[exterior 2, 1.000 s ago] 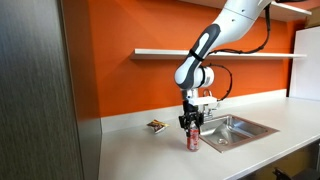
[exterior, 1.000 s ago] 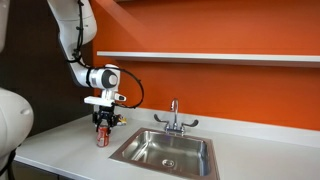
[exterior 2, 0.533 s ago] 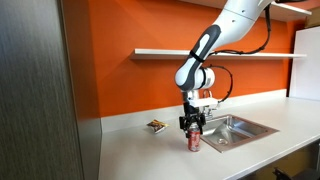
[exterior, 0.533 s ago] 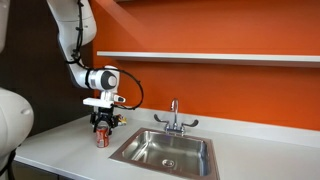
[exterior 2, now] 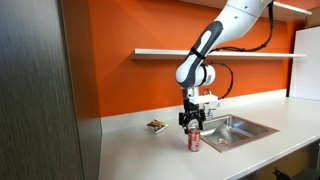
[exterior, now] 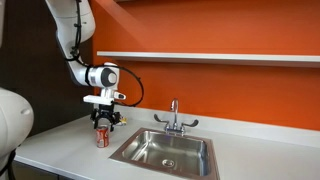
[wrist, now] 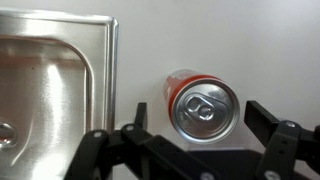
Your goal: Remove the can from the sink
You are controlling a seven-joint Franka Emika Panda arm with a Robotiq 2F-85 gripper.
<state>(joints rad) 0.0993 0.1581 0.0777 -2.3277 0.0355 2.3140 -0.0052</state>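
The red can stands upright on the pale counter beside the sink, outside the basin; it also shows as the can. My gripper hangs just above it, open, with nothing held. In the wrist view the can's silvery top sits between my spread fingers, which stand clear of it on both sides. The sink's steel rim lies to the can's left there.
A chrome two-handled faucet stands behind the basin. A small snack bag lies on the counter behind the can. An orange wall with a shelf runs along the back. A grey cabinet side stands close by.
The gripper has opened and let go of the can, then lifted slightly above it. The can stays standing on the counter.
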